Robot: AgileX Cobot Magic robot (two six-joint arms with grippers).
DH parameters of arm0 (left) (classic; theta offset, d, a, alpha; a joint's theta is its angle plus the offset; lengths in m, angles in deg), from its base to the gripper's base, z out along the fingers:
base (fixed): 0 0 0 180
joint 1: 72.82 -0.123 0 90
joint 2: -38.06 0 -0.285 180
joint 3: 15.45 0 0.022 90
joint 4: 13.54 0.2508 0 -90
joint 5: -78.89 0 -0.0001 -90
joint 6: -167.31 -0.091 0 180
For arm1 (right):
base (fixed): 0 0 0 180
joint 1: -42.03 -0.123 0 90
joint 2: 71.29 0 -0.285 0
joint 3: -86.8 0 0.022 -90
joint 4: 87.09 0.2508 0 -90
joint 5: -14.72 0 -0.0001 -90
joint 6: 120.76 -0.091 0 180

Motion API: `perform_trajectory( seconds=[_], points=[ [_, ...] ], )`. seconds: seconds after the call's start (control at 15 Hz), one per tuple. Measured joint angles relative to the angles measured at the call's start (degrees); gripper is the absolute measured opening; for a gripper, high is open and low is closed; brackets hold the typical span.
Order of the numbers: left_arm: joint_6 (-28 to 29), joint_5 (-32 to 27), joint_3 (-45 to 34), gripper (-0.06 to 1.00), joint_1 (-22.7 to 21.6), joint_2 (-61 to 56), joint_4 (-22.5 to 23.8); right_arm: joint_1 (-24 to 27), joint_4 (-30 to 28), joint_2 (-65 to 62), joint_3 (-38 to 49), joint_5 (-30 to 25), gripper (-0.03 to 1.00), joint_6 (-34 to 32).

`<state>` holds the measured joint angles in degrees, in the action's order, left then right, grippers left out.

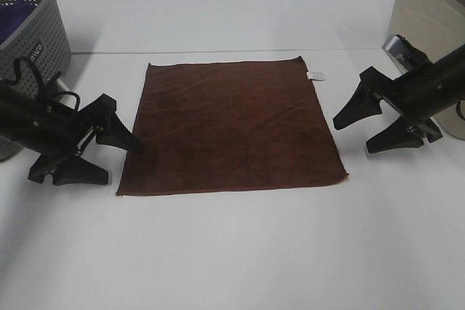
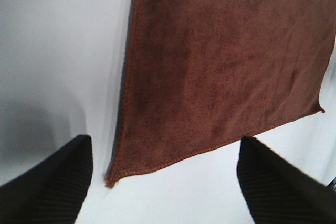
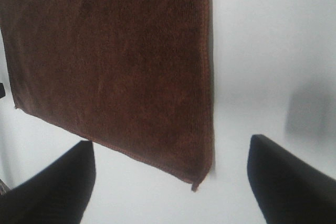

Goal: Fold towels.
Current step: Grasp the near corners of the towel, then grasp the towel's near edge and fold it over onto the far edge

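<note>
Bare table (image 1: 232, 252) rings the towel (image 1: 229, 125); basket (image 1: 33, 27) stands far left.

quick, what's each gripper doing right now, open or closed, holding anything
left gripper: open, holding nothing, beside the towel
right gripper: open, holding nothing

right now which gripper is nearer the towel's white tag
Right. The right gripper is beside the towel edge ending at the white tag; the left gripper is off the opposite edge.
</note>
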<state>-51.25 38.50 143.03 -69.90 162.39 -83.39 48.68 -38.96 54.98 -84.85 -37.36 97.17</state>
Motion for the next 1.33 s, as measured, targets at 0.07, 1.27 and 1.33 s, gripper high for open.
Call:
perform_trajectory(
  seconds=[0.07, 1.27, 1.33],
  points=[
    [0.0, 0.57, 0.17, 0.72, 1.26, 0.69, -0.11, -0.11, -0.34, 0.74, -0.52, -0.11, 0.75, 0.0],
    [0.86, 3.15, 0.11, 0.01, 5.56, 1.83, -0.52, -7.96, -1.83, 4.98, -2.35, 0.17, 0.0, -7.05],
    [1.32, 2.86, -1.49, 0.01, 5.56, 0.52, -0.11, -7.96, -3.78, 3.44, -1.55, -0.97, 0.0, -8.82]
  ],
)
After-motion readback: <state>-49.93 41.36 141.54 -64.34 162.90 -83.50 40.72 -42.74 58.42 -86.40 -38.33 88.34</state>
